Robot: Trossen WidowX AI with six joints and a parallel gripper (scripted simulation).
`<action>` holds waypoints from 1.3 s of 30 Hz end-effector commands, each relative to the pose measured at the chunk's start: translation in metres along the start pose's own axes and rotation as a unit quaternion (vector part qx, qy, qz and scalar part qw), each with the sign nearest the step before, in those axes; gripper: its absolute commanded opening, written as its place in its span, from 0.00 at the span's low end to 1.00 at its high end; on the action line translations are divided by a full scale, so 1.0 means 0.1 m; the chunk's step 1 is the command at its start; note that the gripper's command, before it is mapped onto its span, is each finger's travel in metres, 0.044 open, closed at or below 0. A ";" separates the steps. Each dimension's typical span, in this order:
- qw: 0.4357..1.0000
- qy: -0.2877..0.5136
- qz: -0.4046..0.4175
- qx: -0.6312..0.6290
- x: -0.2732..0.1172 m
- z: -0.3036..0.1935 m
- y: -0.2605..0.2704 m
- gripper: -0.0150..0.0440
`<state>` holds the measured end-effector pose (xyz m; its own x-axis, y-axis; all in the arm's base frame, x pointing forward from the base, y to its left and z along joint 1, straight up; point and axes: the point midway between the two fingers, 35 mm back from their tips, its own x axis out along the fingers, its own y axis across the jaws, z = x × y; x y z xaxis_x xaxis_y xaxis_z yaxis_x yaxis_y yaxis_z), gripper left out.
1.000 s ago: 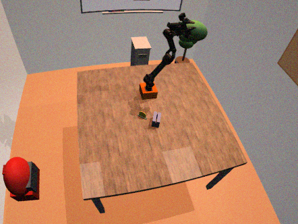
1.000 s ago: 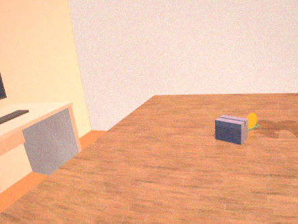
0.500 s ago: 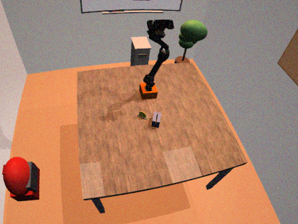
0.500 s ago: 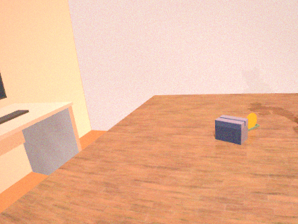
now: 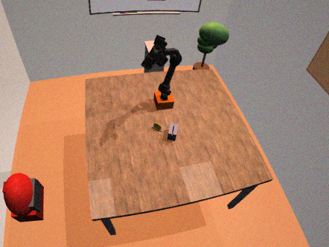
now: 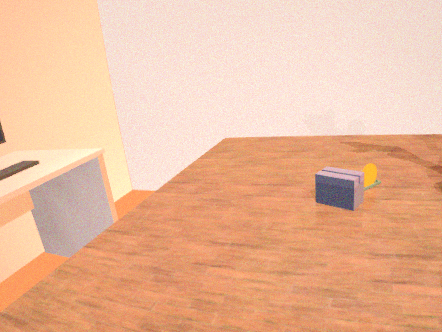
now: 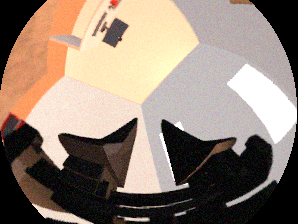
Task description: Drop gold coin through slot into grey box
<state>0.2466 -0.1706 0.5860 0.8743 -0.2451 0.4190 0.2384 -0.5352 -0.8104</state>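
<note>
The gold coin (image 5: 158, 126) (image 6: 370, 174) stands on edge in the dark-green holder (image 6: 375, 184), partly behind the box in the exterior view. The closed grey box (image 5: 173, 129) (image 6: 336, 194) stands beside the holder, its narrow slot running along the lid. My gripper (image 7: 149, 121) is partly open, with a gap and nothing between its fingertips in the wrist view. In the top view the arm holds it high above and behind its base, far from coin and box; its fingers are hard to make out there. It is out of view in the exterior view.
The orange arm base (image 5: 164, 101) sits on the wooden table (image 5: 123, 167) behind the coin and box. A cabinet (image 5: 148, 46) and a potted plant (image 5: 213, 34) stand beyond the table's back edge. A red rounded object (image 5: 18, 194) is off the table at left.
</note>
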 end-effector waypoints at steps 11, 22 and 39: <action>0.904 -0.030 0.342 0.253 -0.04 0.94 2.17 0.53; 0.718 -0.034 0.621 0.313 -0.99 1.98 3.31 0.53; 0.495 -0.022 0.837 0.233 -2.34 2.65 3.75 0.53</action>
<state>0.2437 -0.0999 0.0864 0.0316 -0.0062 -0.9995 -0.7756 0.6306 -0.0284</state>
